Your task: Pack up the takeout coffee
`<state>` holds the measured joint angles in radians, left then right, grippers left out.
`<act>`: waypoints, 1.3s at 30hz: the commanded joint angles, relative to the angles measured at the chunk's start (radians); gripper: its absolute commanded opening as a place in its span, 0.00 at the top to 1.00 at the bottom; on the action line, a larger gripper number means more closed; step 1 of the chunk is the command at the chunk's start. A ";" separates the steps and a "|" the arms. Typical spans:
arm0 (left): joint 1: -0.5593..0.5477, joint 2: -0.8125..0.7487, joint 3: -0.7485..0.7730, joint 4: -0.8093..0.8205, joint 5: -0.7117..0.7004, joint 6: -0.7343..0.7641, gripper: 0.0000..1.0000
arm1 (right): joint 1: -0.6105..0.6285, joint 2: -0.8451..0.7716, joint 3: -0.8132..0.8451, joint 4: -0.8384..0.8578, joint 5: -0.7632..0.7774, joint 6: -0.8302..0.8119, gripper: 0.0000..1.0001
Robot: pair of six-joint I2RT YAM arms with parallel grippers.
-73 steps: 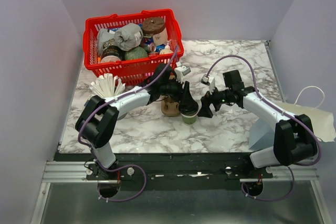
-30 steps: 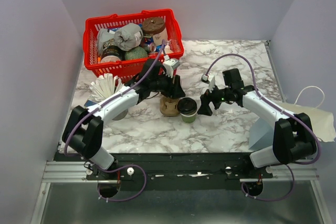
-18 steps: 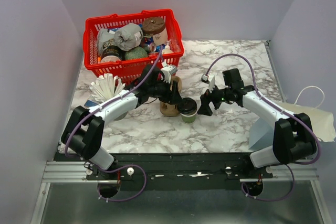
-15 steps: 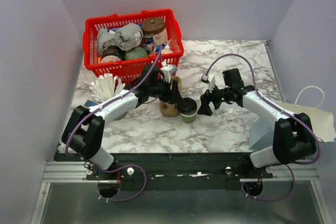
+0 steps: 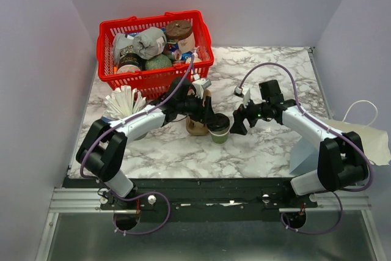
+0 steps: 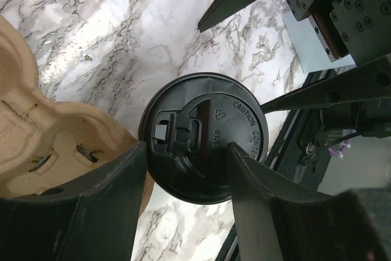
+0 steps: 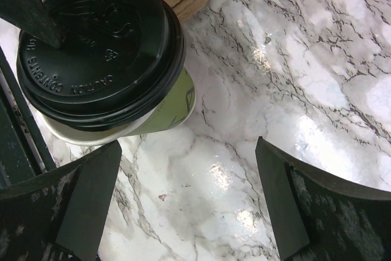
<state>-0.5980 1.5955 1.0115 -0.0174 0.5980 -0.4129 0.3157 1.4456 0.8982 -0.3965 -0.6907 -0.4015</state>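
The takeout coffee, a green paper cup under a black lid, stands on the marble table beside the brown cardboard carrier. My left gripper hangs directly over the lid. It is open, and the gap between its tips is narrower than the lid. In the right wrist view one left finger lies across the lid's top. My right gripper is wide open just right of the cup, with only bare marble between its fingertips.
A red basket full of packed goods stands behind the carrier. A grey metal cup of white stirrers is at the left. A pale paper bag lies at the table's right edge.
My left gripper has come back from above the carrier to just over the cup's lid, with its opening slightly wider. The right arm and the cup have not moved.
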 commanded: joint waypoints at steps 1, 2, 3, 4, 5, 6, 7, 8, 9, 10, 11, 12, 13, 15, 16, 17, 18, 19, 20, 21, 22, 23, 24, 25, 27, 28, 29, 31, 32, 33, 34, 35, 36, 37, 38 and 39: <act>-0.009 -0.008 0.025 0.030 0.034 -0.007 0.39 | 0.008 -0.001 0.002 0.022 0.017 -0.010 0.00; -0.013 -0.009 0.025 0.028 0.034 -0.006 0.39 | 0.008 0.001 0.002 0.022 0.017 -0.010 0.00; -0.014 -0.014 0.027 0.027 0.034 -0.003 0.39 | 0.008 0.004 0.004 0.022 0.017 -0.008 0.00; -0.017 -0.020 0.027 0.024 0.034 -0.001 0.39 | 0.008 0.006 0.005 0.024 0.017 -0.007 0.00; -0.023 -0.022 0.027 0.022 0.033 0.003 0.40 | 0.008 0.007 0.007 0.024 0.017 -0.007 0.00; -0.028 -0.028 0.024 0.022 0.031 0.006 0.40 | 0.008 0.012 0.011 0.027 0.019 -0.005 0.00; -0.031 -0.029 0.024 0.019 0.029 0.011 0.41 | 0.008 0.012 0.013 0.027 0.019 -0.003 0.00; -0.036 -0.031 0.022 0.019 0.026 0.013 0.41 | 0.008 0.015 0.015 0.027 0.019 -0.003 0.00; -0.037 -0.031 0.019 0.019 0.026 0.017 0.41 | 0.008 0.015 0.018 0.027 0.019 -0.003 0.00; -0.037 -0.032 0.018 0.019 0.026 0.019 0.41 | 0.008 0.018 0.019 0.027 0.022 -0.003 0.00; -0.040 -0.035 0.015 0.020 0.025 0.022 0.42 | 0.008 0.018 0.019 0.027 0.023 -0.003 0.00; -0.042 -0.034 0.013 0.019 0.020 0.034 0.43 | 0.008 0.018 0.021 0.027 0.023 -0.003 0.00; -0.043 -0.035 0.013 -0.002 0.013 0.040 0.43 | 0.006 0.015 0.019 0.027 0.025 -0.003 0.00; -0.045 -0.039 0.015 -0.009 -0.001 0.052 0.44 | 0.008 0.015 0.018 0.027 0.028 -0.002 0.00; -0.049 -0.043 0.015 -0.016 -0.009 0.068 0.44 | 0.008 0.013 0.016 0.027 0.031 0.001 0.00; -0.051 -0.046 0.015 -0.019 -0.013 0.074 0.44 | 0.008 0.013 0.015 0.027 0.034 0.004 0.00; -0.054 -0.048 0.018 -0.024 -0.026 0.083 0.44 | 0.008 0.015 0.013 0.027 0.039 0.010 0.00; -0.060 -0.049 0.018 -0.029 -0.032 0.091 0.44 | 0.008 0.016 0.015 0.028 0.042 0.026 0.00; -0.065 -0.051 0.019 -0.029 -0.040 0.097 0.44 | 0.008 0.021 0.016 0.028 0.042 0.033 0.00; -0.068 -0.051 0.021 -0.030 -0.044 0.100 0.44 | 0.008 0.022 0.018 0.030 0.039 0.036 0.00; -0.071 -0.051 0.024 -0.033 -0.053 0.103 0.44 | 0.008 0.024 0.016 0.031 0.037 0.047 0.00; -0.075 -0.051 0.025 -0.036 -0.063 0.111 0.44 | 0.008 0.025 0.019 0.033 0.034 0.053 0.00; -0.078 -0.051 0.029 -0.039 -0.067 0.117 0.44 | 0.008 0.027 0.021 0.035 0.034 0.056 0.00; -0.080 -0.052 0.029 -0.042 -0.081 0.123 0.44 | 0.008 0.030 0.022 0.035 0.034 0.061 0.00; -0.083 -0.052 0.033 -0.052 -0.099 0.137 0.44 | 0.006 0.033 0.022 0.038 0.045 0.073 0.00; -0.085 -0.054 0.035 -0.052 -0.105 0.140 0.44 | 0.008 0.035 0.022 0.038 0.049 0.079 0.00; -0.085 -0.054 0.035 -0.053 -0.113 0.143 0.44 | 0.008 0.036 0.024 0.036 0.054 0.081 0.00; -0.088 -0.055 0.039 -0.059 -0.119 0.149 0.44 | 0.006 0.044 0.027 0.038 0.057 0.093 0.00; -0.091 -0.058 0.042 -0.061 -0.130 0.155 0.44 | 0.005 0.048 0.031 0.038 0.059 0.096 0.00; -0.097 -0.060 0.045 -0.064 -0.135 0.166 0.44 | 0.003 0.050 0.034 0.036 0.057 0.101 0.00; -0.097 -0.065 0.045 -0.067 -0.138 0.172 0.44 | 0.002 0.056 0.036 0.039 0.057 0.105 0.00; -0.098 -0.068 0.045 -0.069 -0.139 0.177 0.44 | 0.002 0.056 0.039 0.039 0.059 0.107 0.00; -0.103 -0.071 0.044 -0.070 -0.141 0.180 0.44 | 0.002 0.056 0.041 0.042 0.059 0.107 0.00; -0.106 -0.078 0.042 -0.073 -0.144 0.192 0.44 | 0.000 0.058 0.041 0.042 0.059 0.107 0.00; -0.111 -0.083 0.039 -0.072 -0.147 0.198 0.44 | 0.000 0.061 0.044 0.042 0.059 0.105 0.00; -0.114 -0.085 0.035 -0.075 -0.153 0.206 0.44 | 0.000 0.061 0.044 0.044 0.060 0.108 0.00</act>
<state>-0.6949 1.5612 1.0271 -0.0727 0.4831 -0.2577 0.3153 1.4929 0.9081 -0.3847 -0.6437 -0.3122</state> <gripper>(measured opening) 0.562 0.998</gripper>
